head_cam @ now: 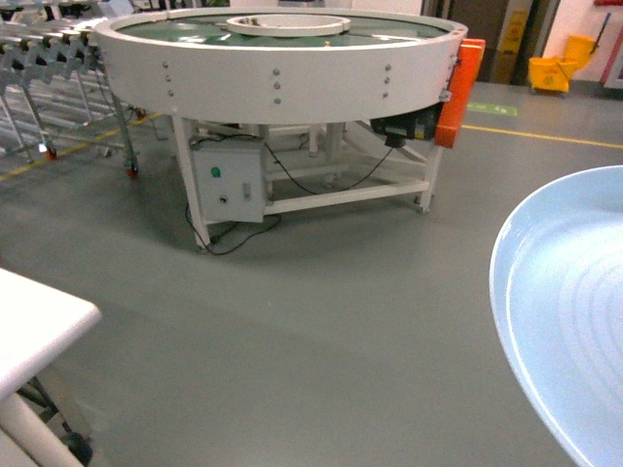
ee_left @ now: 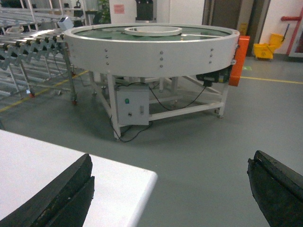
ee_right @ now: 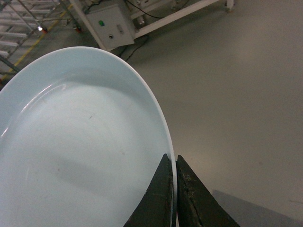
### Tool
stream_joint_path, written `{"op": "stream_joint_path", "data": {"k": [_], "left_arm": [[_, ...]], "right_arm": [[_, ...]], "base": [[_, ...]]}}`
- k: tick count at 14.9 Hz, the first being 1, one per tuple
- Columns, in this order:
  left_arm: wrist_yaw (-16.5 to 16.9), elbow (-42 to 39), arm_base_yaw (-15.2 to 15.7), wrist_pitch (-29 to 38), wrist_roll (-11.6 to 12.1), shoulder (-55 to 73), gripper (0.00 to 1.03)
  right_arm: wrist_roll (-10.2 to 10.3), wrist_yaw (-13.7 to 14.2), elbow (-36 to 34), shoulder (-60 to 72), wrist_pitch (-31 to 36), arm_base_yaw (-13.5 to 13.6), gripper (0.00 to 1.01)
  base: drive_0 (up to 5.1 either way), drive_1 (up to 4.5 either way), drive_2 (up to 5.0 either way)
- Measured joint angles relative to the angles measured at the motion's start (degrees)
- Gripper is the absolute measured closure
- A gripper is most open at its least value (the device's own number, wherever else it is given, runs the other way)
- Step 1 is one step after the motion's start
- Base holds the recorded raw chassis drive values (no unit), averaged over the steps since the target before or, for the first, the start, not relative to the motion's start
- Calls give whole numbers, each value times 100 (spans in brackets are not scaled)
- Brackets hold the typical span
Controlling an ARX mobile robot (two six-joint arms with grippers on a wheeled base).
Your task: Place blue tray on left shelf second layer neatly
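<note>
Carrying blue tray (ee_right: 80, 142) in our right gripper (ee_right: 173, 189): fingers clenched on its rim, dish spreading left and ahead of fingertips. Our left gripper (ee_left: 170, 189) released, holding nothing. Left shelf not in view; we judge base must turn first.

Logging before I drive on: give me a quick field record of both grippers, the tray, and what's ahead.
right gripper: shut on the blue tray, pinching its rim
blue tray: held off the floor, empty
left gripper: open, holding nothing, above a white table corner
ahead: round conveyor table with grey control box
left shelf: cannot identify it in these views
far right: yellow mop bucket
</note>
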Motion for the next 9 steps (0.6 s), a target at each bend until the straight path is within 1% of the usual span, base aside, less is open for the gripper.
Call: {"op": "stream_joint_path", "data": {"k": [9], "left_arm": [[9, 0, 0, 11, 0, 0, 5]], "right_arm": [[2, 22, 0, 7, 2, -2, 99]], "base": [[200, -97, -581]]}}
